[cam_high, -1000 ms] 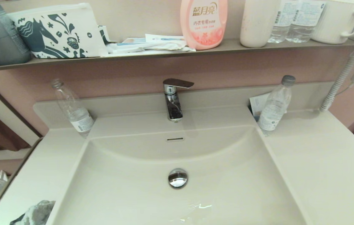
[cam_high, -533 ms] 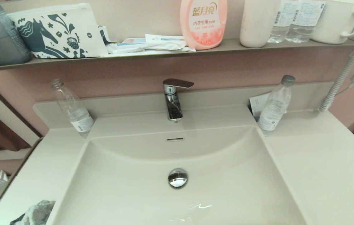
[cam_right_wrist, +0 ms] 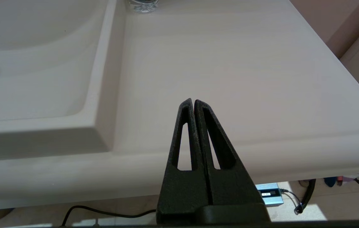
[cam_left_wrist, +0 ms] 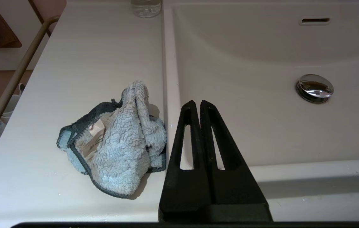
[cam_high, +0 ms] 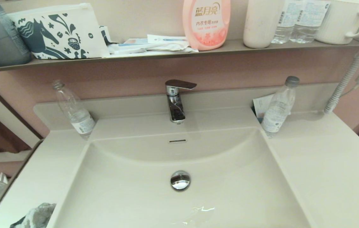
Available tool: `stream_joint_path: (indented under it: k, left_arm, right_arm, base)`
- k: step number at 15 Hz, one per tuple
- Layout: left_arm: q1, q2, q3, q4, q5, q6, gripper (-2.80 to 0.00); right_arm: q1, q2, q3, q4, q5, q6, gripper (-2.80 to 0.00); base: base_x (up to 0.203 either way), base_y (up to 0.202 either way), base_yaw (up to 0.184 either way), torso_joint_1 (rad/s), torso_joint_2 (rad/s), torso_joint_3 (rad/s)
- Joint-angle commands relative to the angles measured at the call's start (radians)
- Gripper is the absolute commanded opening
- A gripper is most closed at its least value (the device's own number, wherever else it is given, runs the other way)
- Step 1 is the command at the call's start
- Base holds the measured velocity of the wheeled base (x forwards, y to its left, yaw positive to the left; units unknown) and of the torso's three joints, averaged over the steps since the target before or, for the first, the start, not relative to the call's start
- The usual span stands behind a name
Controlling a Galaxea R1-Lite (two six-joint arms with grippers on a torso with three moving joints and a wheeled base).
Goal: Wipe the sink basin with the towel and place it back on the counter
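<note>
The light blue-grey towel with its dark teal edge lies crumpled on the counter left of the sink basin; the head view catches only its corner. My left gripper is shut and empty, hovering near the basin's front left edge, just right of the towel and apart from it. The basin holds a chrome drain plug and an overflow slot. My right gripper is shut and empty above the front of the right counter. Neither gripper shows in the head view.
A chrome faucet stands behind the basin. Clear bottles stand at the back of the counter at left and right. The wall shelf carries a horse-print pouch, a pink bottle and cups. A rail runs along the left counter edge.
</note>
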Motion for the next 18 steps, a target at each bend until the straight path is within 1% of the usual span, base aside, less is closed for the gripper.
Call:
stream_joint_path:
  k: [1,11,14,18]
  left_arm:
    - [0.0,-0.004,0.007,0.004,-0.001,-0.001,-2.8]
    - [0.0,-0.004,0.009,-0.001,-0.001,-0.004,-2.8]
    - [0.0,-0.004,0.01,-0.004,-0.001,-0.006,-2.8]
    - [0.0,-0.004,0.01,-0.004,-0.001,-0.008,-2.8]
  right_arm:
    - [0.0,0.001,0.0,0.0,0.001,0.0,-2.8]
    - [0.0,0.001,0.0,0.0,0.001,0.0,-2.8]
    - [0.0,0.001,0.0,-0.001,-0.001,0.024,-2.8]
    - [0.0,0.001,0.0,-0.002,-0.001,0.027,-2.8]
  base:
    - [0.0,0.0,0.0,0.0,0.0,0.0]
    - [0.0,0.0,0.0,0.0,0.0,0.0]
    - [0.0,0.0,0.0,0.0,0.0,0.0]
    - [0.0,0.0,0.0,0.0,0.0,0.0]
